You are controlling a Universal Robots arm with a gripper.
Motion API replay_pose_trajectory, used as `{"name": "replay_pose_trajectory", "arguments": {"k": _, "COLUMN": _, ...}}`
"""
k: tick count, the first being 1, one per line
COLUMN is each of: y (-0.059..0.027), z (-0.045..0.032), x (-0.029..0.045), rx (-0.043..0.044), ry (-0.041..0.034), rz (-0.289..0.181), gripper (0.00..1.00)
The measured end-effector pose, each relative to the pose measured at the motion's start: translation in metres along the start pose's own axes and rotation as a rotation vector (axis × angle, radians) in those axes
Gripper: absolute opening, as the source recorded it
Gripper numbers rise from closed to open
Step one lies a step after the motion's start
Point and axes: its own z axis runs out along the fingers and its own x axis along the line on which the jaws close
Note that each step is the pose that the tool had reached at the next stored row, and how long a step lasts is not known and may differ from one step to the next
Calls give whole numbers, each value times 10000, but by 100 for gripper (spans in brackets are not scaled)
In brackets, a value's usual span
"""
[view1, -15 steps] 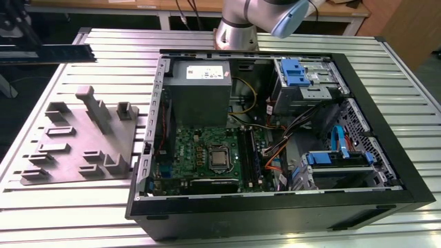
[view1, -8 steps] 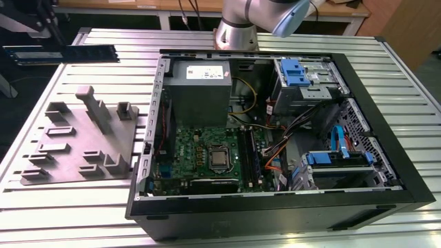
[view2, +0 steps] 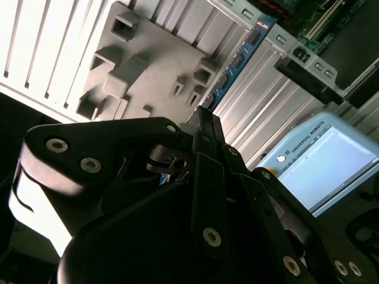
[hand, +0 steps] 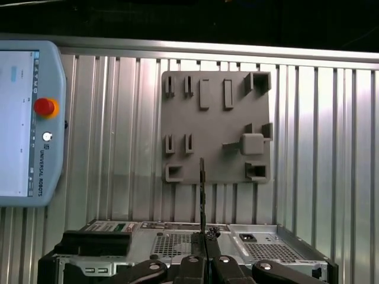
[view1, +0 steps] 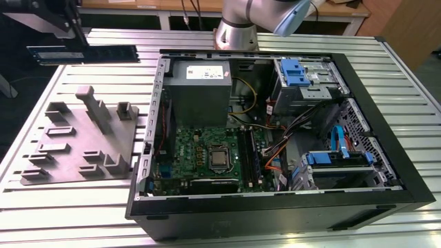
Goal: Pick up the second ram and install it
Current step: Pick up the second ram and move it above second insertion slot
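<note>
The second ram (view1: 82,53) is a long dark stick with a pale label. It hangs level in the air above the table's far corner, at the exterior view's left, beyond the grey fixture plate (view1: 76,139). My gripper (view1: 74,45) is shut on it from above. In the first wrist view the second ram (hand: 202,195) shows edge-on, standing out from my closed gripper (hand: 204,239) over the fixture plate (hand: 216,124). In the second wrist view the second ram (view2: 240,59) runs out past the gripper (view2: 204,121). The green motherboard (view1: 206,155) lies inside the open computer case (view1: 158,103), its black slot rails (view1: 251,155) at its right.
A grey power-supply box (view1: 200,88) sits at the case's far end, with blue drive cages (view1: 296,72) and loose cables (view1: 276,150) to the right. A teach pendant (hand: 23,118) lies on the slatted metal table (view1: 82,201). The arm's base (view1: 238,31) stands behind the case.
</note>
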Motion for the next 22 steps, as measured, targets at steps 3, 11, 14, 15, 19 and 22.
{"name": "replay_pose_trajectory", "arguments": {"k": 3, "y": -96, "z": -3, "x": 2, "rx": -1, "ry": 0, "rz": 1, "gripper": 11}}
{"name": "replay_pose_trajectory", "arguments": {"k": 11, "y": -337, "z": -11, "x": 8, "rx": -4, "ry": 0, "rz": 0, "gripper": 11}}
{"name": "replay_pose_trajectory", "arguments": {"k": 14, "y": -435, "z": -15, "x": 10, "rx": -7, "ry": 0, "rz": 0, "gripper": 11}}
{"name": "replay_pose_trajectory", "arguments": {"k": 15, "y": -466, "z": -15, "x": 11, "rx": -6, "ry": -1, "rz": 1, "gripper": 11}}
{"name": "replay_pose_trajectory", "arguments": {"k": 19, "y": -590, "z": -20, "x": 14, "rx": -9, "ry": 0, "rz": 0, "gripper": 11}}
{"name": "replay_pose_trajectory", "arguments": {"k": 22, "y": -691, "z": -21, "x": 16, "rx": -9, "ry": -1, "rz": 1, "gripper": 11}}
